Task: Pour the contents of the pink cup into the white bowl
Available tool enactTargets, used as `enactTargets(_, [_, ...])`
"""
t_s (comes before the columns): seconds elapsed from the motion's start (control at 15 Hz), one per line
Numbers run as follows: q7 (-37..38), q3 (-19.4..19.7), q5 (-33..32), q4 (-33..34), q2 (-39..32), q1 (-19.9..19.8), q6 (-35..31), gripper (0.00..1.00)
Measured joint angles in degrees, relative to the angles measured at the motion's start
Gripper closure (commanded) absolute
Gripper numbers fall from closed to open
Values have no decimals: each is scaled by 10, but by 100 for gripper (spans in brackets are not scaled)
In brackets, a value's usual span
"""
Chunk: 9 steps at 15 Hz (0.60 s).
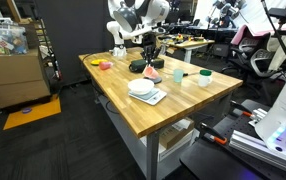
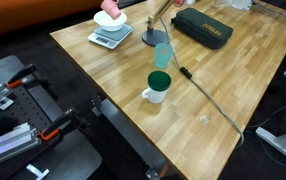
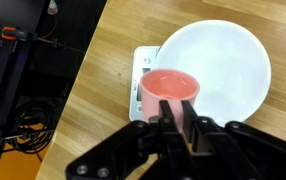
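Wrist view: tool grips the pink cup above the white bowl; cup contents indistinct.

A long wooden table runs away from the camera. Near its near left edge, a white bowl sits on a pale square scale. Just above the bowl's far rim is the pink cup, under the arm's dark gripper; the fingers are too small to make out. A low yellow dish lies by the far left corner. A pale green cup and a green-topped white mug stand towards the right edge.
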<state>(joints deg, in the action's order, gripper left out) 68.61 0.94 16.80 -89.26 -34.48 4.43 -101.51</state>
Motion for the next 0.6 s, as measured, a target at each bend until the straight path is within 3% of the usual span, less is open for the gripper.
enactTargets(0.6, [27,3,-72,33,-28,26,9,96])
